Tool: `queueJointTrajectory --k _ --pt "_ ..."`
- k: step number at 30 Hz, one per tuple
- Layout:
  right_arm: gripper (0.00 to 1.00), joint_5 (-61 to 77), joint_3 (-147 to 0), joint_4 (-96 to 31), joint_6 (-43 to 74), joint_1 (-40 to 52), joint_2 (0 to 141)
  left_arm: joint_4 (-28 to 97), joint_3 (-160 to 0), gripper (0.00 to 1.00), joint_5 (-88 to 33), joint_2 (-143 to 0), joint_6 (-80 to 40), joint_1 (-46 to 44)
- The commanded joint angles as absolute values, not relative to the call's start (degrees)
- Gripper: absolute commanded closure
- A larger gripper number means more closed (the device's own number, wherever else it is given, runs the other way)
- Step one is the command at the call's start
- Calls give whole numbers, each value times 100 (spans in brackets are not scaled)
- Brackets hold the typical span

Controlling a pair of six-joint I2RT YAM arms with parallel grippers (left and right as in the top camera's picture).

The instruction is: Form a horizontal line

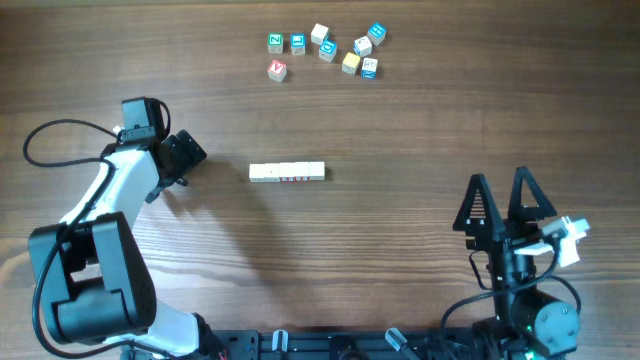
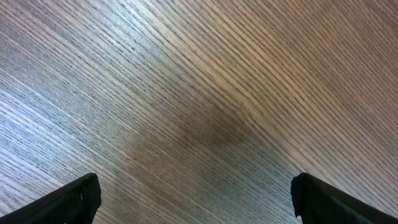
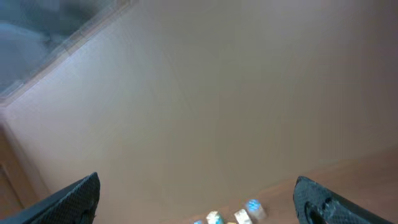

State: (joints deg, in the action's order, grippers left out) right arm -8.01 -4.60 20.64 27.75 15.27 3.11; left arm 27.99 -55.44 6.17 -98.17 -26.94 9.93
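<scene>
Between left gripper [image 1: 190, 152] and right gripper [image 1: 500, 180], both spread and empty, the horizontal line [image 1: 287, 172] was judged complete. Contact was to be avoided.

The surface [image 1: 420, 120] is brown wood with fine, streaked grain, darker and paler lines alternating. The horizontal line [image 1: 287, 172] is whitish, its near sides carrying faint red marks. Beyond the line, the loose cubes [image 1: 327, 50] show blue, green, yellow and white faces on pale wood, and one red-faced cube [image 1: 277, 70] sits on the side towards the line. Left of the line, the left arm [image 1: 110, 190] is white with black joints and a black left hand [image 1: 185, 157]. To the line's lower right, the right hand [image 1: 500, 195] is black.
</scene>
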Motion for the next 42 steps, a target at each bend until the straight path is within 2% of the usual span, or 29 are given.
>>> queueJointTrajectory --k 1,3,9,14,34,39,42 --pt "0 -854 -27 2624 2714 1492 239 2783 -5507 0 652 -9837 -2749 1028" --pt "0 -862 -30 2633 2716 1492 239 2783 -5507 0 652 -9837 -2749 1028" --pt "0 -862 -30 1509 2714 1492 239 2783 -5507 0 652 -9839 -2749 1028" --pt "0 -847 -30 99 2692 1492 242 2783 -5507 0 652 -9837 -2749 1028" --pt "0 -967 -30 128 2679 1492 263 2783 -5507 0 652 -9837 -2749 1028" --pt "0 -943 -30 134 445 1492 263 2783 -5507 0 652 -9837 -2749 1028" --pt "0 -943 -30 128 106 1492 263 2781 -5507 0 652 -9837 -2749 1028"
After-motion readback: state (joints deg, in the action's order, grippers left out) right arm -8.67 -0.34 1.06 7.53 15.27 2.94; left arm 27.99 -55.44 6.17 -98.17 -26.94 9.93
